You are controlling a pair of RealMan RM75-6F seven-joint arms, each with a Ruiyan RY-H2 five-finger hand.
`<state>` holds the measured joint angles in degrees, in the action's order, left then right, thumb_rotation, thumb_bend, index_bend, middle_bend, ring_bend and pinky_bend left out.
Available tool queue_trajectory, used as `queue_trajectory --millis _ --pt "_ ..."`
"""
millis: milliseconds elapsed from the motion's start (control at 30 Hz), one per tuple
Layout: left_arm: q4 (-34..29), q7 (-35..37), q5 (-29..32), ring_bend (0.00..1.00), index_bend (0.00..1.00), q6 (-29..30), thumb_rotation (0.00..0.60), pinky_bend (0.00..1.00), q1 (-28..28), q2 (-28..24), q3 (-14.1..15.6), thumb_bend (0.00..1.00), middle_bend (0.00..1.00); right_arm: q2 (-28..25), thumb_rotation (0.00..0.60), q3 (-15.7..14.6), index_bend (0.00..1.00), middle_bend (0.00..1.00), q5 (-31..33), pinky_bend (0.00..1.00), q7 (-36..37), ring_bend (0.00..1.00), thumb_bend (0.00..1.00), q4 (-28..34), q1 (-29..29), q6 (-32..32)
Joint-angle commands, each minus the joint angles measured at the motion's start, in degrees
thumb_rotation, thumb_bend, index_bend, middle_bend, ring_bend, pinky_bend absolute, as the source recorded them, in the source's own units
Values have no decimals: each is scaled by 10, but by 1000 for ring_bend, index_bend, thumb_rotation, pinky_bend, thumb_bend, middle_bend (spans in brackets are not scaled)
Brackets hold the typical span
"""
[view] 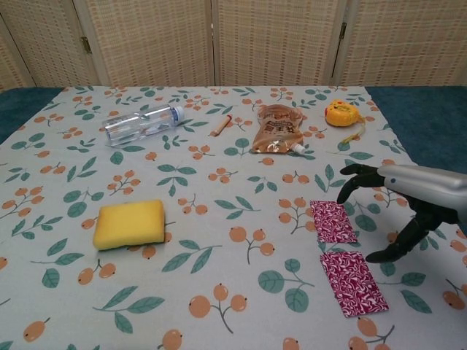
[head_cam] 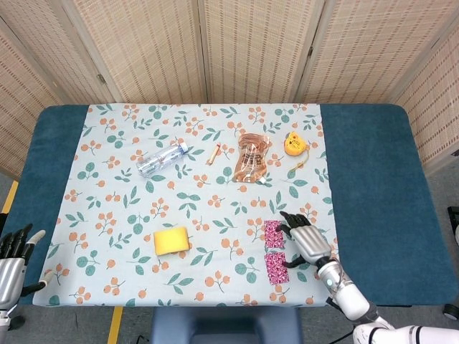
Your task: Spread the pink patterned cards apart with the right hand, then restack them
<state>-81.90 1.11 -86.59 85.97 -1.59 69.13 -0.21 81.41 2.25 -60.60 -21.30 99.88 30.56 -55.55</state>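
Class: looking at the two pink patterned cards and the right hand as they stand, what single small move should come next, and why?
Probably lower the right hand onto the far card and slide it back toward the near card. The two cards lie apart on the tablecloth with a gap between them, so the spreading looks done, and the hand hovers open beside them, holding nothing.
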Motion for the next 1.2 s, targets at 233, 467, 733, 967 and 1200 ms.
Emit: queue_trajectory --millis 233,467,733,967,1200 --pt "-7 -5 3 47 158 0 600 0 3 -5 1 272 16 48 530 33 239 0 88 0 -63 0 148 -69 60 37" --pt "-8 -7 7 47 158 -1 600 0 5 -6 2 272 16 72 533 38 239 0 118 0 -71 0 148 -107 82 50" --pt "-7 -7 8 47 157 -2 600 0 5 -5 2 272 17 82 531 32 239 0 127 0 -75 0 148 -113 91 49" --pt "-4 -6 8 47 156 -3 600 0 5 -3 2 272 17 88 530 30 239 0 138 0 -80 0 148 -120 97 43" --pt "-2 -5 9 47 156 -5 600 0 5 -2 2 272 17 92 531 28 239 0 150 0 -84 0 149 -124 104 44"
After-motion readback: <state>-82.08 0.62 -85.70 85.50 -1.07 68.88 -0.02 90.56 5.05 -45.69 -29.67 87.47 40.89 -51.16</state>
